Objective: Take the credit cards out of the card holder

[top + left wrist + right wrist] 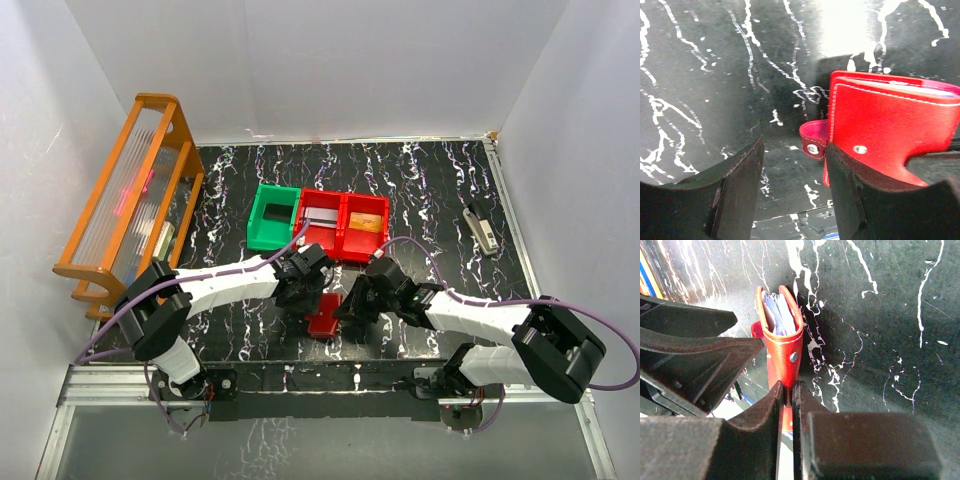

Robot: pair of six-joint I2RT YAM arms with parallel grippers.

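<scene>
1. Right gripper (787, 390) — the fingers (765, 410) are almost together and pinch one cover edge of the card holder (785, 347).
2. Left gripper (795, 150) — the fingers (735, 190) stand well apart and hold nothing. The snap tab (812, 142) sits in the gap, and the red cover is just beside one finger.
3. The card holder gapes slightly, with pale plastic sleeves (777, 315) showing inside. Whether they contain cards cannot be told.
4. The card holder is held just above the black marbled table (420, 180), between both grippers and near the red bins (345, 225).
</scene>
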